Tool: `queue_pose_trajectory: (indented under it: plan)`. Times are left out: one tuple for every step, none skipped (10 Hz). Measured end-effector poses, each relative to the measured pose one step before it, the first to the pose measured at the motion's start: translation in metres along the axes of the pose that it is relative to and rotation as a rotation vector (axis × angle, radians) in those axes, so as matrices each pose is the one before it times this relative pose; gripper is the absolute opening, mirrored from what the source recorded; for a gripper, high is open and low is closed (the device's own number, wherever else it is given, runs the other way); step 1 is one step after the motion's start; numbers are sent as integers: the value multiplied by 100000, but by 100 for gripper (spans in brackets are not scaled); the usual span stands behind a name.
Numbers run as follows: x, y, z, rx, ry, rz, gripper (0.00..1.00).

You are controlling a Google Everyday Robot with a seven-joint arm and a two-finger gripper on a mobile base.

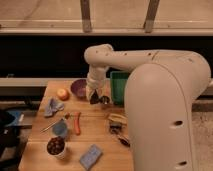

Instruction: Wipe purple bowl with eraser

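Wooden table (97,134) lies half hidden on its right by the robot's arm (165,100), which also cuts off a green bin (118,84). The gripper (97,98) hangs just right of the purple bowl (78,88); whether it is open or closed cannot be told. A cup (55,146) holds dark pieces.

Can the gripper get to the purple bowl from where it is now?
Probably yes. The gripper hangs close beside the purple bowl, and nothing stands between them; the orange fruit lies on the bowl's far side.
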Motion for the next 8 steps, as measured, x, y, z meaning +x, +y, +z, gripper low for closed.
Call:
queue_pose_trajectory:
  plan:
    - [-7, 56, 21, 11, 45, -95, 0]
    - [-11, 130, 45, 20, 89, -236, 0]
    - [61, -55, 34, 63, 98, 151, 0]
    - [-200, -68, 6, -861, -1369, 570, 0]
    - [-689, -156, 115, -2339, -3866, 208, 0]
    - [-734, -108, 224, -1548, -2566, -454, 0]
    - [-872, 671, 515, -2177, -273, -1891, 0]
    - [-781, 564, 295, -1901, -282, -1847, 0]
